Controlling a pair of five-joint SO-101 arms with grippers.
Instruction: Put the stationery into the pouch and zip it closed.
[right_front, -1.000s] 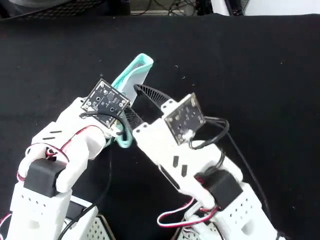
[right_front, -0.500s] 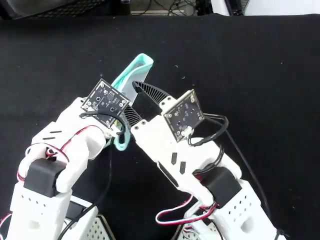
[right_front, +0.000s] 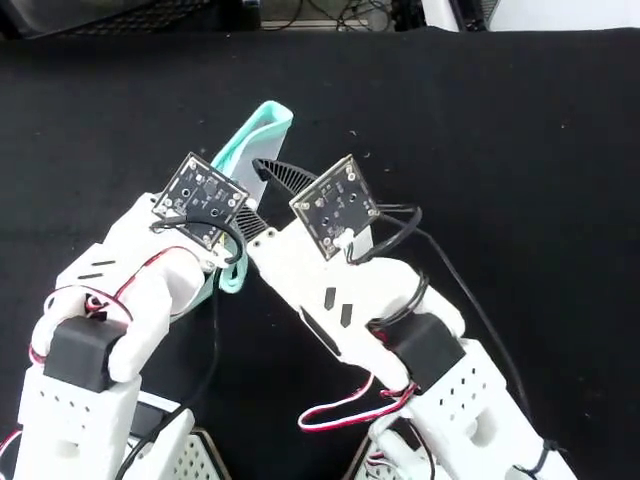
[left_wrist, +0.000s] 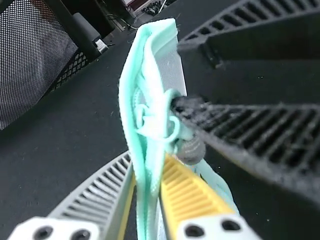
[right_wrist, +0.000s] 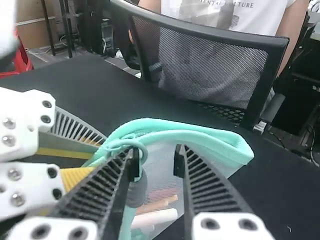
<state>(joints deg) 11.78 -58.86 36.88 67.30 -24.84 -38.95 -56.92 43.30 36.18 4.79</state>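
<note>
The mint mesh pouch (right_front: 262, 125) is held up on edge above the black table. My left gripper (left_wrist: 150, 167) is shut on its near end, grey and yellow fingers either side of the mint rim (left_wrist: 147, 75). My right gripper (right_wrist: 155, 152) stands narrowly open over the pouch (right_wrist: 200, 140). One of its black fingers (right_wrist: 122, 172) touches the looped zipper pull (right_wrist: 136, 146). From the left wrist view that fingertip presses against the pull (left_wrist: 157, 122). Orange and white stationery (right_wrist: 156, 202) shows through the mesh inside. From above, the right gripper (right_front: 265, 180) lies beside the pouch.
The black table (right_front: 500, 130) has free room to the right and far side. A mesh-backed chair (right_wrist: 210, 60) stands beyond the table's far edge. Both arms crowd together at the near middle, their camera boards almost touching.
Both arms have shifted a little left and away, carrying the pouch with them. The right gripper has kept nearly the same place at the pouch.
</note>
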